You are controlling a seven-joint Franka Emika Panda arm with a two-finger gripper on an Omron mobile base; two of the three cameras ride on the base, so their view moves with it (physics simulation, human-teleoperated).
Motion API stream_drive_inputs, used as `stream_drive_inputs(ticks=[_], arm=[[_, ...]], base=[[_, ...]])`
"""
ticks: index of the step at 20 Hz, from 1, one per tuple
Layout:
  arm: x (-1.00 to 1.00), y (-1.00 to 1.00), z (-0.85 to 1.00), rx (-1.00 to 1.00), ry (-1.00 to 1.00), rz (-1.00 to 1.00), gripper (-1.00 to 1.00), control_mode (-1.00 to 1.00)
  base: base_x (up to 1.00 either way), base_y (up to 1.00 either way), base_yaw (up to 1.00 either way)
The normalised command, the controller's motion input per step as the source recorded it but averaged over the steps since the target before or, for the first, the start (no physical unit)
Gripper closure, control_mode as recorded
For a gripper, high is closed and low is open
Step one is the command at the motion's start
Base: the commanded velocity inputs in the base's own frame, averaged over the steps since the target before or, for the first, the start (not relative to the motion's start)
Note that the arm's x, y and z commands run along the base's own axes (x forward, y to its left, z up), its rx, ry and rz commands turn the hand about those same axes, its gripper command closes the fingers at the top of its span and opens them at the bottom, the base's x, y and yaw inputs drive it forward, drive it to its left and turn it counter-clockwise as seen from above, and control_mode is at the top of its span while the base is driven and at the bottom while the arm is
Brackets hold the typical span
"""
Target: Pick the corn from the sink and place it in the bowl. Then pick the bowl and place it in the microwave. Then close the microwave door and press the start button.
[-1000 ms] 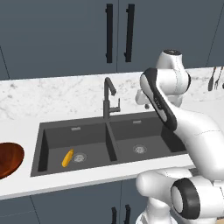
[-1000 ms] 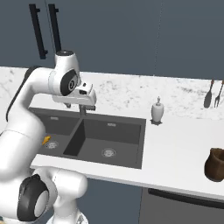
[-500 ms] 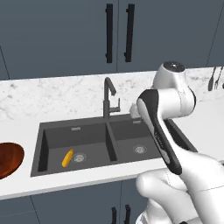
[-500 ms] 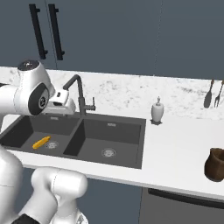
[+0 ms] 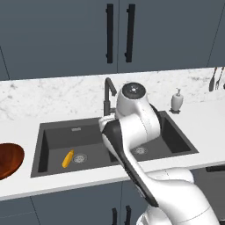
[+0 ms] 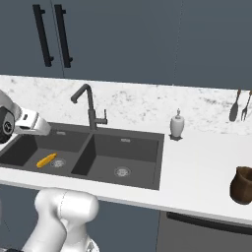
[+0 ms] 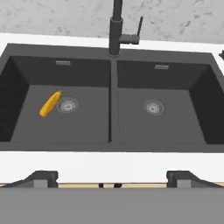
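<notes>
**Corn in left basin, gripper wide open above the front counter edge**

Left base view: corn point(image 5: 67, 158) lies on the floor of the left basin of the sink point(image 5: 57, 136), tilted, just beside the round drain point(image 5: 80, 157). Bowl point(image 5: 9, 160) sits on the counter point(image 5: 39, 101) left of the sink, partly cut by the frame edge, well apart from the corn. Faucet point(image 5: 108, 93) stands behind the divider, partly hidden by the arm point(image 5: 132, 127), which crosses in front of the right basin. Soap dispenser point(image 5: 177, 100) is on the counter at the sink's far right corner. Utensils point(image 5: 214, 79) hang at the wall, far right.

Right base view: corn point(image 6: 46, 160) again in the left basin, next to its drain. Faucet point(image 6: 90, 106) is fully visible here. Dispenser point(image 6: 177, 125) stands right of the sink point(image 6: 140, 147); a dark brown jug point(image 6: 243, 185) sits near the front counter edge, far right. Fork and spoon point(image 6: 239, 106) hang on the backsplash.

Hand view: gripper point(image 7: 112, 179) looks down on both basins from over the front counter strip. Its fingertips point(image 7: 41, 178) are spread wide, nothing between them. Corn point(image 7: 50, 103) is up and left of the gripper, touching nothing but the basin floor, drain point(image 7: 67, 105) just beside it.
</notes>
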Motion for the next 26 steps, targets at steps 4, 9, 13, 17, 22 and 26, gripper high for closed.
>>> stream_drive_inputs(ticks=[4,9,13,17,22,26], arm=[[0.26,0.83,0.0,0.0,0.15,-0.01,-1.0,-1.0],[0.11,0.67,-0.11,0.03,0.16,0.0,-1.0,-1.0],[0.24,0.54,-0.54,0.0,0.2,0.0,-1.0,-1.0],[0.43,0.51,-0.61,0.0,0.24,0.0,-1.0,-1.0],[0.23,0.25,-0.54,0.0,0.05,0.0,-1.0,-1.0],[0.32,0.21,-0.49,0.0,0.0,0.0,-1.0,-1.0]], base=[[0.0,0.0,0.0],[0.0,0.0,0.0],[0.0,0.0,0.0],[0.0,0.0,0.0],[0.0,0.0,0.0],[0.0,0.0,0.0]])
